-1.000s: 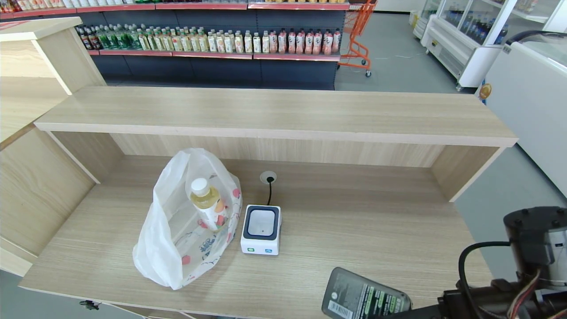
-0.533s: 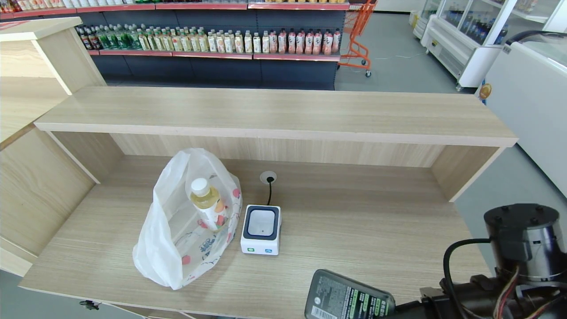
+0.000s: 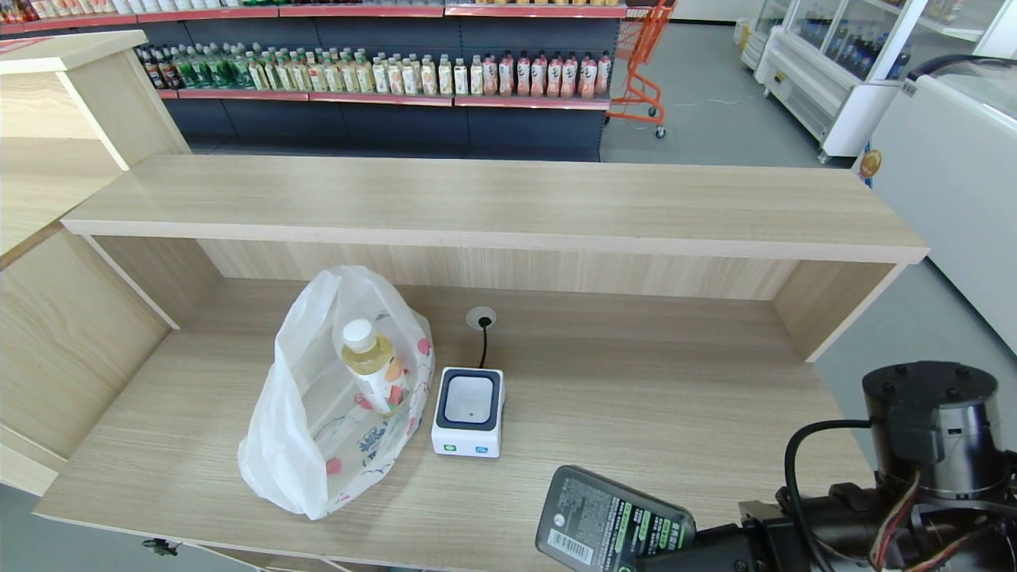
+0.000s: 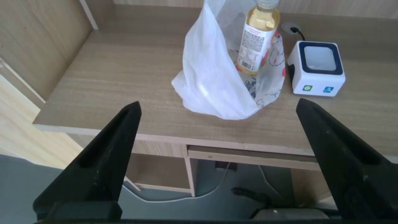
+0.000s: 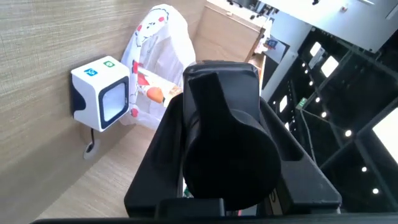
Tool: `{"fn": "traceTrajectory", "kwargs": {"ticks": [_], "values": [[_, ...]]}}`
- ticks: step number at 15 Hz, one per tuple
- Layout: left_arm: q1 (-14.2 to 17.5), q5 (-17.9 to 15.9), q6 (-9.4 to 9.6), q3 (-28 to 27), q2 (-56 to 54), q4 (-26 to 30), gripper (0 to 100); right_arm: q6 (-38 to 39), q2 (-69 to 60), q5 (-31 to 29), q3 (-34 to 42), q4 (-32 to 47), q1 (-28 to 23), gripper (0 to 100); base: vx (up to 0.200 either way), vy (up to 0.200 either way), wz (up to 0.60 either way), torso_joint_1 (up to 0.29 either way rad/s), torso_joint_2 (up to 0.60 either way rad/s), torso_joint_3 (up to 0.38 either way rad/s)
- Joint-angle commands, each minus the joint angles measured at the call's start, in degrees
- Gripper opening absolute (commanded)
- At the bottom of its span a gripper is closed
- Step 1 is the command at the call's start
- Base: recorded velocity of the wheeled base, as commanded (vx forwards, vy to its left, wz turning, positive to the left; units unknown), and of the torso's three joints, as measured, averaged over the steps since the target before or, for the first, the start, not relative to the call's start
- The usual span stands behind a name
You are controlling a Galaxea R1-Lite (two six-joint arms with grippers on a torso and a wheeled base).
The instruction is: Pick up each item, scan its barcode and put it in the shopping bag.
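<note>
The dark item runs off the head view's lower edge; the shopping bag half veils the bottle.

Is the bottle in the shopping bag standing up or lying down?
Upright: the bottle stands cap-up inside the bag.

Wood counter, drink shelves behind, freezers rt, grey floor.

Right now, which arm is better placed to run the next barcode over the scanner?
Right. The right gripper is shut on the dark package, barcode label showing, in front and to the right of the scanner. The left gripper is open and empty, back off the counter front edge.
</note>
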Motion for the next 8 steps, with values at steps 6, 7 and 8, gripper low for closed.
{"fn": "traceTrajectory", "kwargs": {"ticks": [6,7,8], "values": [[0.00,0.04,0.00,0.00,-0.02,0.00,100,0.16,-1.13,0.80,0.50,0.19,0.12,0,0.000,0.000,0.00,0.000,0.00,0.000],[0.00,-0.05,0.00,0.00,-0.02,0.00,100,0.16,-1.40,0.89,0.59,0.19,0.12,0,0.000,0.000,0.00,0.000,0.00,0.000],[0.00,0.04,0.00,0.00,-0.02,0.00,100,0.16,-1.48,0.89,1.02,0.46,0.12,0,0.000,0.000,0.00,0.000,0.00,0.000]]}}
